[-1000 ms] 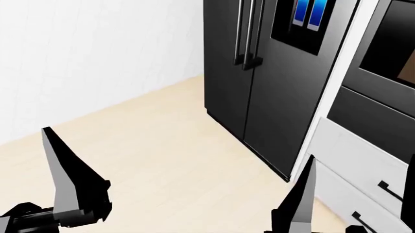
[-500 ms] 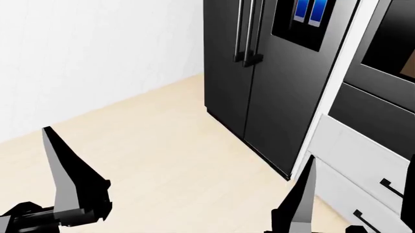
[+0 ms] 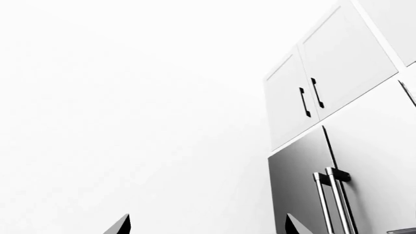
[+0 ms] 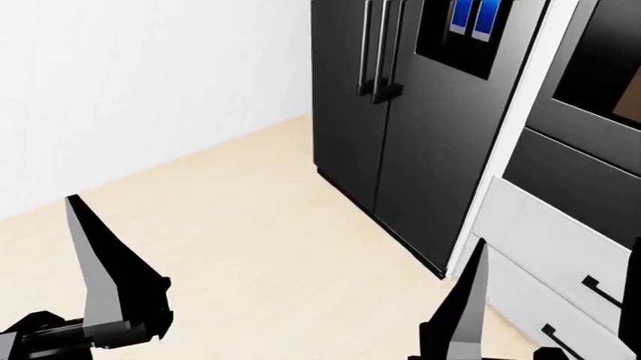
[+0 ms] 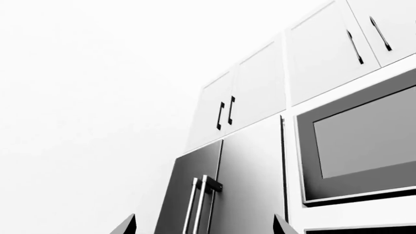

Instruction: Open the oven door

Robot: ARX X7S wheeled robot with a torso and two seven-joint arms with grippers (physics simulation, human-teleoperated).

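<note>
The oven door shows only in part at the head view's upper right edge: a glossy black panel with a dark window and a brownish corner. Its handle is out of view. Both grippers hang low and well short of it, over the floor. My left gripper is open with nothing between its fingertips; one black finger stands at the lower left. My right gripper is open too and empty, with a finger at the lower right, in front of the white drawers.
A tall black fridge with blue screens stands left of the oven column. Under the oven door sit a plain black panel and white drawers. A white wall is on the left, above pale wood floor. White upper cabinets are overhead.
The fridge and the oven column have drifted slightly left in the head view. Both grippers keep the same place in the frame and stay open.
</note>
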